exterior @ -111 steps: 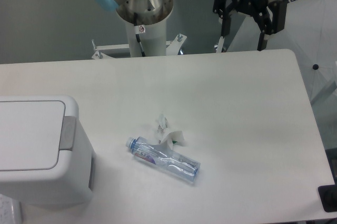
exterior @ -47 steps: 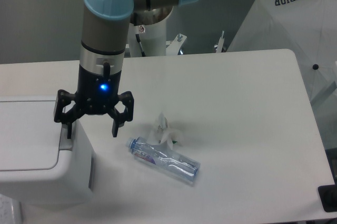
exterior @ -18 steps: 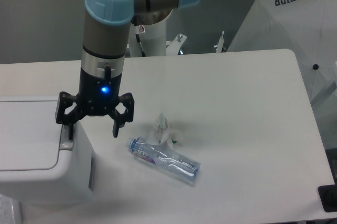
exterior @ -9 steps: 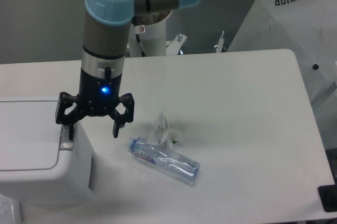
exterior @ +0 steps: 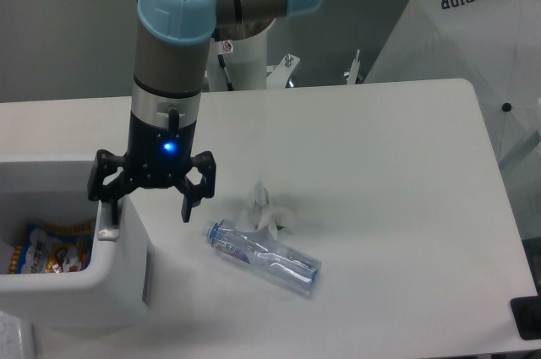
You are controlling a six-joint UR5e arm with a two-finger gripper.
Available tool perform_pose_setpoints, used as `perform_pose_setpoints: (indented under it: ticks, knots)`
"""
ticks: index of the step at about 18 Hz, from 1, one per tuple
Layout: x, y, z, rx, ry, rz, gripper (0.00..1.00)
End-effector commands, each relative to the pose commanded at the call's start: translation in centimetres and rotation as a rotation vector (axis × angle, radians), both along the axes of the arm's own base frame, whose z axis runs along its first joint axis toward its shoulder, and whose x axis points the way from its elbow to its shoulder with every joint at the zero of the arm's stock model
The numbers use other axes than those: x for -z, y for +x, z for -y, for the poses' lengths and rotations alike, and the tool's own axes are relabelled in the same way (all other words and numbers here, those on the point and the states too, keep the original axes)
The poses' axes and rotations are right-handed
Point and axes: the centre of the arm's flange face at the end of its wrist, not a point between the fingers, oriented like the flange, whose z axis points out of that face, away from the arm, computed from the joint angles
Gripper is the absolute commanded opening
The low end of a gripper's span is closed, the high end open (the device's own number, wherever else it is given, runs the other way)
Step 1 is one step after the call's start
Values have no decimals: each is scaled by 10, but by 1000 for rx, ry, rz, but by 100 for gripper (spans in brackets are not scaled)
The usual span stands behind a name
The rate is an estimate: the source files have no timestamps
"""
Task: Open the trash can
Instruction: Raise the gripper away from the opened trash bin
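White plastic trash can [exterior: 80, 279], lid off its mouth; jaws [exterior: 149, 212] spread empty over its rim; lifting carelessly risks snagging it.

Even, diffuse overhead light, fairly bright. White table [exterior: 380, 173] is near blown out with low contrast and a faint reflected sheen near its back edge. Soft shadows only: a weak one right of the trash can [exterior: 127, 291], a faint one under the bottle [exterior: 262, 253]. Blue LED on the gripper [exterior: 148, 207] blooms slightly. Overall soft, low resolution, mild compression noise. Grey wall behind is darker. No obvious edge distortion.
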Motion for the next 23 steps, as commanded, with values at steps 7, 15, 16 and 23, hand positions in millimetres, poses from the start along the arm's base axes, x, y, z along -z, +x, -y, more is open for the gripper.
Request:
perform_pose_setpoints:
  ticks: [7, 15, 16, 23]
  knots:
    - [-46, -7, 1, -1, 83, -71, 100]
    - [-95, -49, 16, -34, 149, -160, 100]
    - [-99, -52, 18, -10, 152, -186, 100]
    - [-116, -76, 49, 90, 137, -328, 100]
